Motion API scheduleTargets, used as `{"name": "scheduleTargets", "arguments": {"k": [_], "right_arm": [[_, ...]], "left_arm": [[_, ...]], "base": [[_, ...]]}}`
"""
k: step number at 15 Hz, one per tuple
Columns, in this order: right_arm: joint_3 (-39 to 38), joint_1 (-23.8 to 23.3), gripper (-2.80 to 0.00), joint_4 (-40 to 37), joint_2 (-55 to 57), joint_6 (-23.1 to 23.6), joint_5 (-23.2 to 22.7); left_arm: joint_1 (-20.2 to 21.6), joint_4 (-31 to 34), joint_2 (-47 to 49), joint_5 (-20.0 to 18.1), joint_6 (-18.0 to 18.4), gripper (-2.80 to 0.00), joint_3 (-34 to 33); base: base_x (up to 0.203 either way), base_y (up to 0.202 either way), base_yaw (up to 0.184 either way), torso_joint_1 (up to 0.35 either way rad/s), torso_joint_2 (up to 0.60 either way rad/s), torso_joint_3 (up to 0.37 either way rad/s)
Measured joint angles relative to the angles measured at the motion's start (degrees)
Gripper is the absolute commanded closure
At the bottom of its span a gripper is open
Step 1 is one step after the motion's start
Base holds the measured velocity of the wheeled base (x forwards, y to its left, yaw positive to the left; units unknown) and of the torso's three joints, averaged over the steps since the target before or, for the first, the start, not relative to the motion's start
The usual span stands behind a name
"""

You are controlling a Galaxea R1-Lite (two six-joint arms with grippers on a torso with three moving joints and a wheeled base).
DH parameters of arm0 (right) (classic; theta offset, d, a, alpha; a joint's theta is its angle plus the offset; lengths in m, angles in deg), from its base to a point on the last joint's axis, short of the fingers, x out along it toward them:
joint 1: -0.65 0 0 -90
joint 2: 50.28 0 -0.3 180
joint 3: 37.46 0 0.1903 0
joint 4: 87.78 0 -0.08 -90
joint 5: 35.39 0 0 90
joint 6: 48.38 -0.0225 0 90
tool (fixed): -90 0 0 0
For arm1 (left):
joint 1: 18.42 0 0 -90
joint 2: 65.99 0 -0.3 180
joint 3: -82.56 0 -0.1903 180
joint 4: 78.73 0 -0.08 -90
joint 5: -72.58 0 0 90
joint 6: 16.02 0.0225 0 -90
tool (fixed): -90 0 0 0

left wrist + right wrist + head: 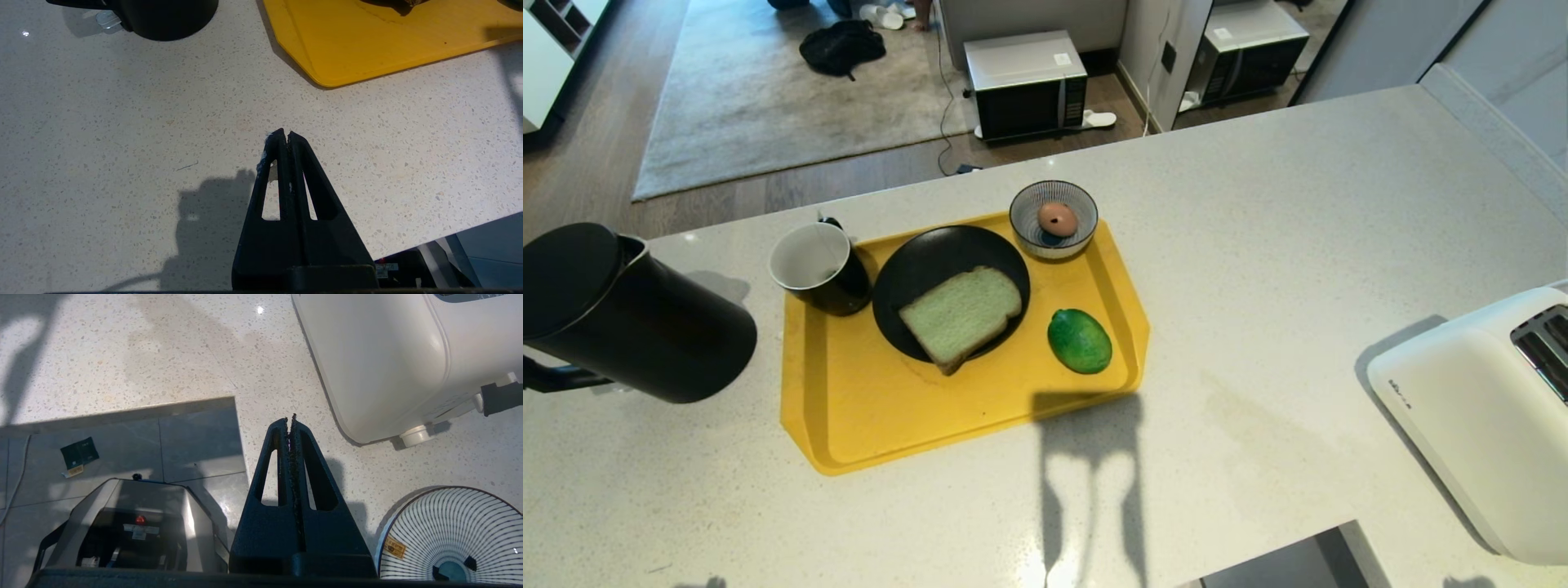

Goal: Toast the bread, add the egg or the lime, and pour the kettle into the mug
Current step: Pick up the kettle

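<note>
Yellow tray (849,433) on your bench (1298,245) carries everything for step one: the bread (961,314) lies on a black plate (915,261), with the lime (1079,340) just beside it and the mug (818,267) at the plate's other side. The kettle (629,314) stands off the tray to the left, the toaster (1486,408) well apart on the right. Nothing is started. Your left end effector (284,134) and right end effector (291,420) are both closed and empty over the bench. Open one, reach for the bread, then carry it to the toaster.

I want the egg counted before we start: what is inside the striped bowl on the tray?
One brown egg lies in the striped bowl, on its blue centre. The spot under the egg is hidden.
</note>
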Motion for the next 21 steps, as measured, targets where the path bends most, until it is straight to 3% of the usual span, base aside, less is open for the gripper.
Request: {"name": "scheduleTargets", "arguments": {"k": [7, 13, 21], "right_arm": [[0.0, 0.0, 0.0, 0.0, 0.0, 0.0, -0.1], [0.0, 0.0, 0.0, 0.0, 0.0, 0.0, 0.0], [0.0, 0.0, 0.0, 0.0, 0.0, -0.1, -0.1]], "left_arm": [[0.0, 0.0, 0.0, 0.0, 0.0, 0.0, 0.0], [0.1, 0.0, 0.0, 0.0, 0.0, 0.0, 0.0], [0.0, 0.0, 0.0, 0.0, 0.0, 0.0, 0.0]], "base": [[0.0, 0.0, 0.0, 0.0, 0.0, 0.0], [0.0, -0.006, 0.107, 0.007, 0.0, 0.002], [0.0, 0.0, 0.0, 0.0, 0.0, 0.0]]}}
